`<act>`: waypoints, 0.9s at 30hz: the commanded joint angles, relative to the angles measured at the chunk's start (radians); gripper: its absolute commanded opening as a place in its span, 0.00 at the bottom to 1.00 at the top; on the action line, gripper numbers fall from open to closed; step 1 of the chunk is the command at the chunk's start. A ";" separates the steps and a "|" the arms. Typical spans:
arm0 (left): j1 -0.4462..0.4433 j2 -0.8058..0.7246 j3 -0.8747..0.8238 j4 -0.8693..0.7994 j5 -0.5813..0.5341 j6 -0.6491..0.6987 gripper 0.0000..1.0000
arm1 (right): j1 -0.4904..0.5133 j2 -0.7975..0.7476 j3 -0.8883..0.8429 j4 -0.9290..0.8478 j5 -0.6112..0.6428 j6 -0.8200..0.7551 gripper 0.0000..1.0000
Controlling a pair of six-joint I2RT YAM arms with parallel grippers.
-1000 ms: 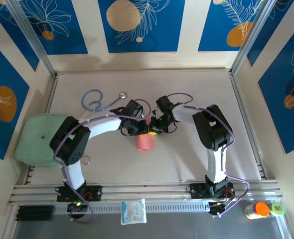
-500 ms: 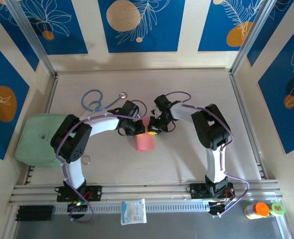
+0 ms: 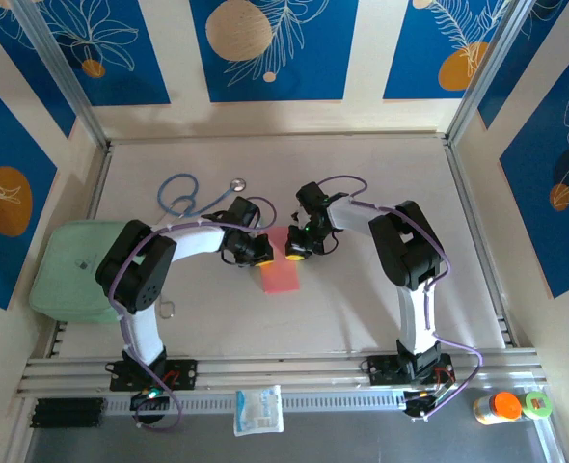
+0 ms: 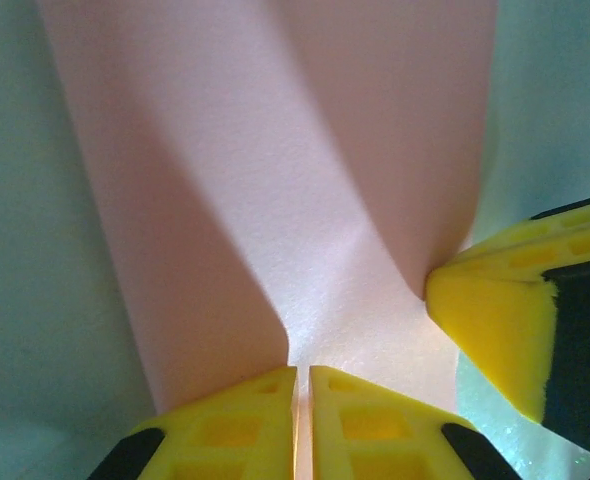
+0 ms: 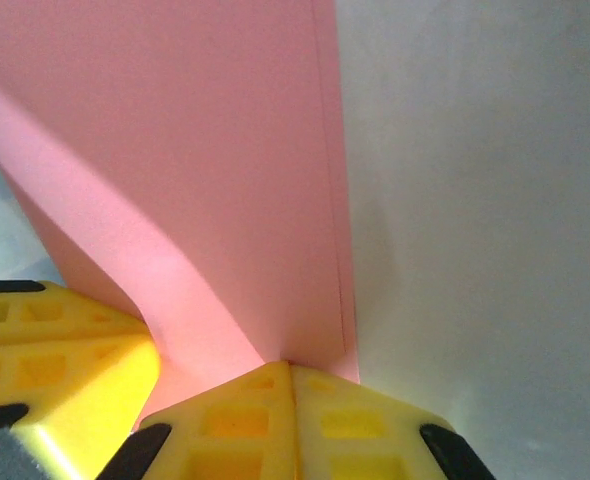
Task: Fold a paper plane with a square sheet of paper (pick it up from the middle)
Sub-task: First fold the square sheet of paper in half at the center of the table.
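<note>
Pale table [image 3: 347,309], blue floral wall panels [image 3: 304,63], metal rail [image 3: 284,367]

One camera looks down on the whole table [image 3: 362,318]; both wrist cameras closely face the same pink sheet [image 4: 275,200].

Sheet of paper [image 3: 279,275] on table [image 3: 362,309] centre, with left gripper [image 3: 262,258] on its left edge and right gripper [image 3: 293,255] on its right edge. Stethoscope [image 3: 190,199] behind-left of paper. Pad [image 3: 63,275] at table's left edge. Packet [image 3: 258,410] on near rail, between arm bases.
</note>
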 commanded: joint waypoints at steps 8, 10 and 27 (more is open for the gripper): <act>0.061 -0.008 -0.105 -0.017 0.006 0.043 0.12 | 0.000 0.117 -0.034 -0.099 0.243 -0.021 0.07; 0.071 -0.037 -0.121 -0.034 -0.007 0.050 0.11 | 0.000 0.117 -0.031 -0.100 0.246 -0.023 0.07; 0.011 -0.003 -0.030 0.160 0.087 -0.064 0.12 | 0.000 0.128 -0.033 -0.102 0.253 -0.027 0.07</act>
